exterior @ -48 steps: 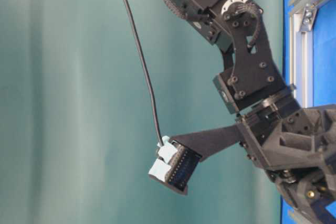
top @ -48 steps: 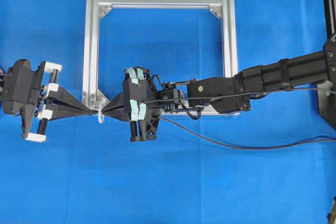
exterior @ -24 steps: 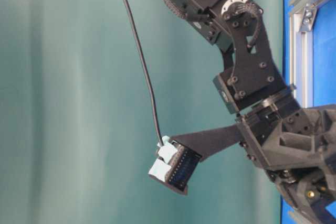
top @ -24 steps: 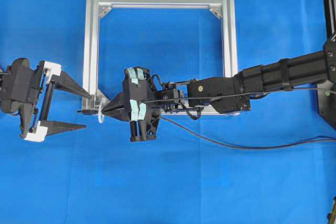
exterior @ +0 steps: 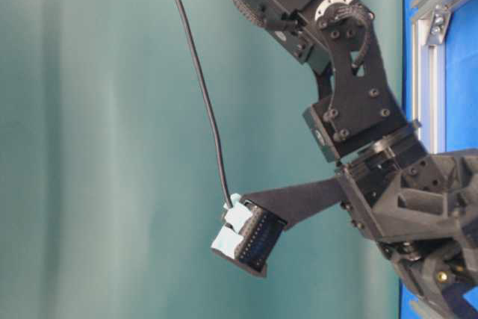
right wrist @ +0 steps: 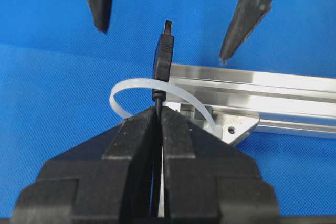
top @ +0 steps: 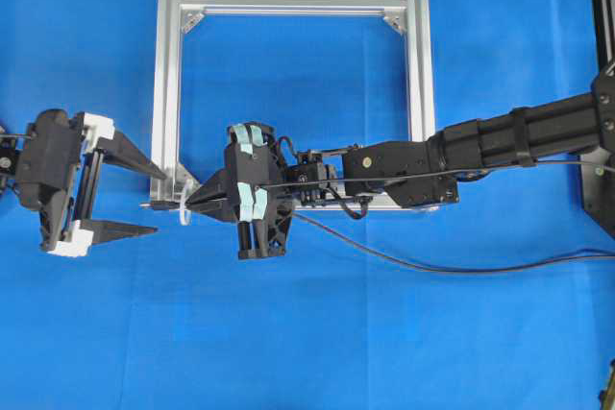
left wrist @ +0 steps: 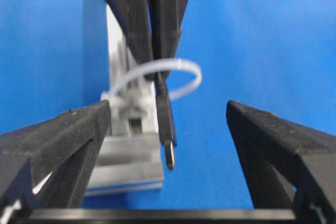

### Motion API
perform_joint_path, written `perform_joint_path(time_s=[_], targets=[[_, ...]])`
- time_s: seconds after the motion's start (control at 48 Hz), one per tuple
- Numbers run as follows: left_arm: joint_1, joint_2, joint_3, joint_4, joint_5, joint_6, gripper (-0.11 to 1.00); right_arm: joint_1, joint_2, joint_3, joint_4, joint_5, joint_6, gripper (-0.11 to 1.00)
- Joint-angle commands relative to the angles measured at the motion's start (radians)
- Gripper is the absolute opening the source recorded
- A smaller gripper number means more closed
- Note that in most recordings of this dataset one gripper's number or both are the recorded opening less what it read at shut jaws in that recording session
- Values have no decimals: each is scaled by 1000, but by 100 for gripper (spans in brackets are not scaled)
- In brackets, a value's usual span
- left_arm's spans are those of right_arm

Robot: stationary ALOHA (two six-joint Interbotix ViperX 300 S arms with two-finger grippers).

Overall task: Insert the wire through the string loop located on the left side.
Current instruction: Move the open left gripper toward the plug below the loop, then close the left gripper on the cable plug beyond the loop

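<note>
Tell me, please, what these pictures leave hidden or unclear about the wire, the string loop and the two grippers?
- The wire: the stretch inside the right gripper is hidden by its shut jaws in the right wrist view.
- The string loop: a thin sliver in the overhead view, too small to show the plug passing through.
- The left gripper: blurred and cut off by the frame edges in the left wrist view.
- The table-level view shows neither the loop nor the plug.
</note>
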Motion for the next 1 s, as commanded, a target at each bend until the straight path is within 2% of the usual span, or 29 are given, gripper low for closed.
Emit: perform_joint_path(time_s=[0.0,0.188,0.98], targets=[[3,21,-17,5,-9,0,89,-2,-21,-20,2,-6,-2,-10],[3,71,-38,3,-9,0,89,-3,-23,-20,2,-8,-2,-10],[3,69,-37,3,-9,0,89,-3,-23,-20,2,-8,-2,-10]])
